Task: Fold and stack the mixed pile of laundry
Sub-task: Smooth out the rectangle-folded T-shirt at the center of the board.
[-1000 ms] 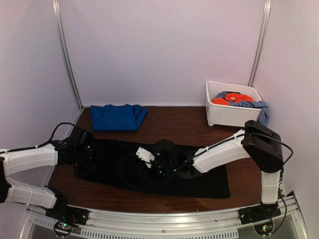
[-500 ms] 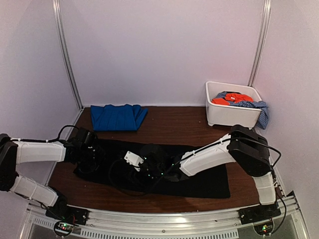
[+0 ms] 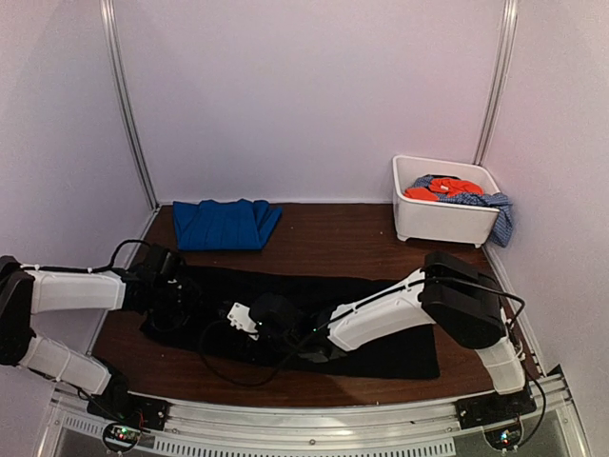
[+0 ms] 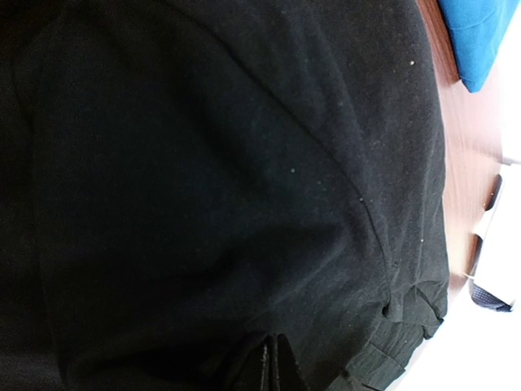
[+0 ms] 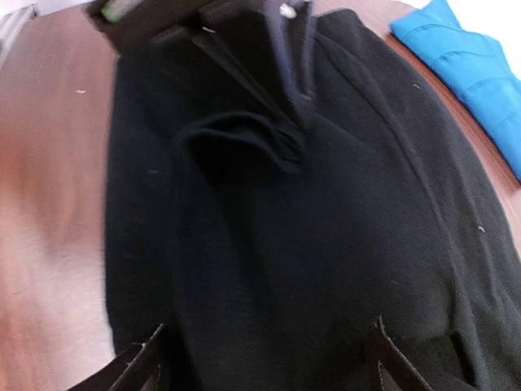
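A large black garment point(image 3: 381, 328) lies spread across the front of the table. My left gripper point(image 3: 176, 290) is shut on a raised fold at its left end; in the left wrist view the closed fingertips point(image 4: 273, 368) pinch black cloth point(image 4: 203, 179). My right gripper point(image 3: 259, 319) hovers low over the middle-left of the garment, its fingers point(image 5: 140, 366) spread wide over black cloth point(image 5: 269, 269) with nothing between them. The right wrist view also shows the left gripper point(image 5: 281, 90) holding the fold. A folded royal-blue garment point(image 3: 225, 225) lies at the back left.
A white tub point(image 3: 440, 221) stands at the back right, holding an orange-red garment point(image 3: 447, 188) and a blue-white speckled one point(image 3: 490, 205) that hangs over its rim. Bare brown table point(image 3: 333, 238) lies between the garments. Cage posts rise at both back corners.
My right gripper has opened and slid left along the black garment, towards the left gripper. The left gripper shifted slightly and stays shut on the fold.
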`<state>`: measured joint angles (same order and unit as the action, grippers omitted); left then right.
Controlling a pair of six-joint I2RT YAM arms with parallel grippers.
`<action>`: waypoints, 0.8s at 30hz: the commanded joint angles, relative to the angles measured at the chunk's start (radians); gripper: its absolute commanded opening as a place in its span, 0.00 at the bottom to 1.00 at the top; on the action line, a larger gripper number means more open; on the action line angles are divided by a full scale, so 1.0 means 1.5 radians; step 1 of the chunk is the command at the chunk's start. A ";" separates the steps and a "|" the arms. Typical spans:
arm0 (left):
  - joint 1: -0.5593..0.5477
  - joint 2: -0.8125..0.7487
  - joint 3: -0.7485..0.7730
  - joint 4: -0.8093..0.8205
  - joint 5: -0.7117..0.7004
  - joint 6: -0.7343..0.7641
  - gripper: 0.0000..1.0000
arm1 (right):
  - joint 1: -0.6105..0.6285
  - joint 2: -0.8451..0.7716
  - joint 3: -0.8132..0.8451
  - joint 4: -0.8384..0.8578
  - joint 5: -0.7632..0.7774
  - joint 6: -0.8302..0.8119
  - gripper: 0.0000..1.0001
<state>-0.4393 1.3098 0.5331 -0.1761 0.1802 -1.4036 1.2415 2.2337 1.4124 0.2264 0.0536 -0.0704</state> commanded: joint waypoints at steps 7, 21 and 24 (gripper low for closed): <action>0.006 -0.048 -0.006 -0.016 -0.019 0.018 0.00 | -0.002 -0.061 -0.046 0.009 0.105 0.010 0.50; 0.004 -0.018 0.083 -0.044 -0.071 0.106 0.00 | -0.059 -0.070 -0.087 0.033 -0.201 0.041 0.00; 0.004 0.043 0.110 -0.036 -0.055 0.131 0.00 | -0.081 -0.072 -0.095 0.047 -0.252 0.090 0.00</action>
<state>-0.4393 1.2739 0.6498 -0.2550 0.0826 -1.2758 1.1595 2.1593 1.2877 0.2604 -0.1822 -0.0399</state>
